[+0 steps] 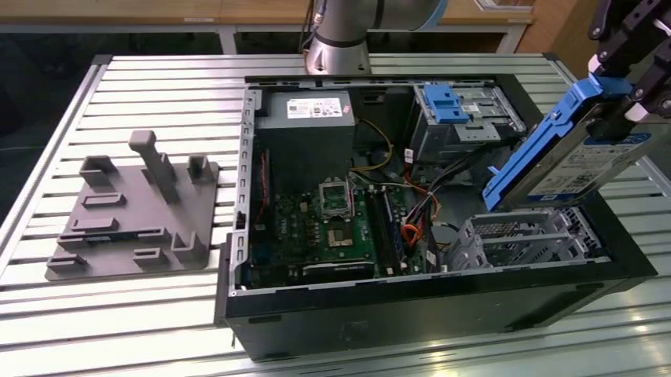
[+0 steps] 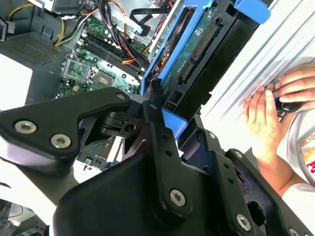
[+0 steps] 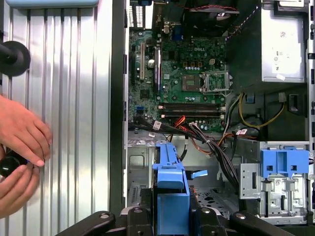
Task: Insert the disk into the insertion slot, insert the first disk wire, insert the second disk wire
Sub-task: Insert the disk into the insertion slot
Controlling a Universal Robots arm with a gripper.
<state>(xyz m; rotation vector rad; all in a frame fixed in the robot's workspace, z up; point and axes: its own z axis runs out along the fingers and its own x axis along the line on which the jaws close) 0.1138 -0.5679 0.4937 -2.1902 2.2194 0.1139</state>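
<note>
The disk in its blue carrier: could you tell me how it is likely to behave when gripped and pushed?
Probably stiff: the disk looks unbent though the gripper holds only its upper end. Likely heavy for its size, being metal-cased. The smooth plastic carrier might slip.

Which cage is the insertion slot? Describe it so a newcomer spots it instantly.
Find the open black computer case. At its near corner on the exterior view's right, under the tilted disk, sits the insertion slot: a low, silver perforated box, without the blue latch of the taller cage behind it.
</note>
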